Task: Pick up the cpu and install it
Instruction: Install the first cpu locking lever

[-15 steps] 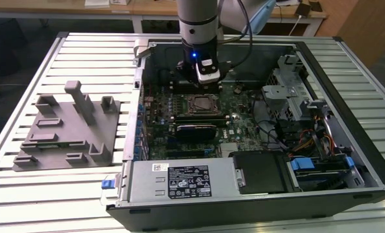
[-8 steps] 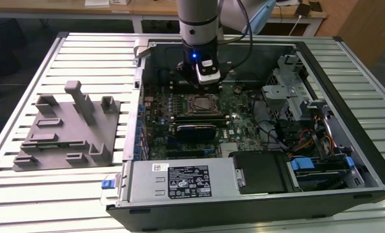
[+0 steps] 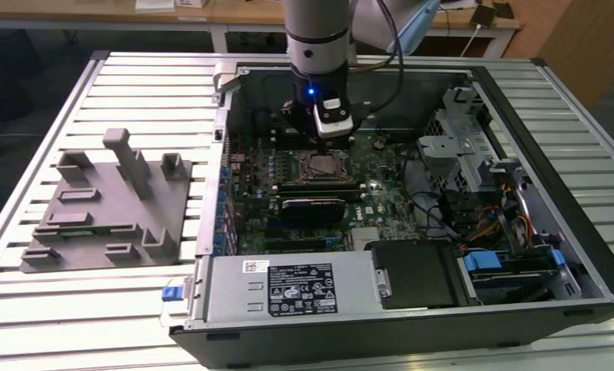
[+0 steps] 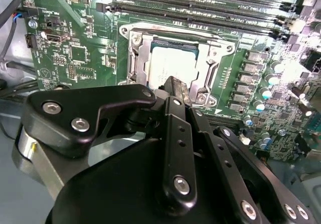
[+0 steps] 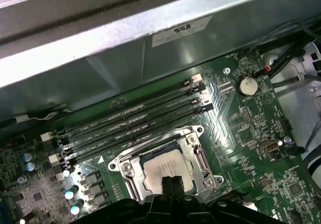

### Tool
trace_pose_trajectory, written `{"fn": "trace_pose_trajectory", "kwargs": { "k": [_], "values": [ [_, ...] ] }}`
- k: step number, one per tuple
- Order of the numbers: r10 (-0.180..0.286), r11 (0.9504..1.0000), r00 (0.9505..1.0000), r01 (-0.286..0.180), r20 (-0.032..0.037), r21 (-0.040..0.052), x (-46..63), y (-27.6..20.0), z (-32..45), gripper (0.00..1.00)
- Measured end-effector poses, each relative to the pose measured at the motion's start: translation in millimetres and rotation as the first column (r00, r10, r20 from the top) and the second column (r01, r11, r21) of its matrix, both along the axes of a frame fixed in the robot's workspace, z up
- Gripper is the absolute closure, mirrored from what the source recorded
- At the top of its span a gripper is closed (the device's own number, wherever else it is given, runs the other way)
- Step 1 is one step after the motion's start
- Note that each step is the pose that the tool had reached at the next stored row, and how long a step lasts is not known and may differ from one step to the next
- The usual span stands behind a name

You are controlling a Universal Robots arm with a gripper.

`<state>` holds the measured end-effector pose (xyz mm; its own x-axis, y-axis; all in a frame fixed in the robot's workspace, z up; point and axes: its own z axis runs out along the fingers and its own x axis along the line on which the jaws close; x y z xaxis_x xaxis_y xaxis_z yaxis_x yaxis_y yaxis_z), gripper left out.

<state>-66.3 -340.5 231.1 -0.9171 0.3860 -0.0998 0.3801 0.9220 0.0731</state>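
- The gripper [image 4: 176,86] hung just above the motherboard socket, its two dark fingers pressed together at the tip with nothing between them, as both wrist views showed; in the first wrist view the fingertips [image 5: 171,183] overlapped the near edge of the chip.
- The cpu [image 5: 167,170] lay flat inside the socket [image 5: 161,166], its pale metal top framed by the silver bracket; in the second wrist view the cpu [image 4: 168,67] was partly covered by the closed finger tips, so whether they touched it could not be told.
- Most of the second wrist view was taken up by the black gripper linkages, which hid the board nearest the camera.
- Four memory slots [image 5: 135,118] ran alongside the socket, and a coin battery [image 5: 247,86] sat farther off on the green motherboard [image 5: 241,133].
- In the exterior view the arm [image 3: 318,46] reached down into the open computer case [image 3: 554,139], its upper part cut off by the frame; the gripper [image 3: 309,137] itself was dark and hard to make out against the board.
- A grey fixture [image 3: 106,209] stood well apart on the slatted table [image 3: 100,309], at the exterior view's left.
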Motion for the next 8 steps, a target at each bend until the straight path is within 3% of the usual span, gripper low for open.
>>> {"fn": "trace_pose_trajectory", "kwargs": {
  "k": [8],
  "values": [
    [0.019, 0.9998, 0.9994, -0.019, -0.0291, -0.0009, 6.4, -1.0, -0.3, 0.89]
  ]
}}
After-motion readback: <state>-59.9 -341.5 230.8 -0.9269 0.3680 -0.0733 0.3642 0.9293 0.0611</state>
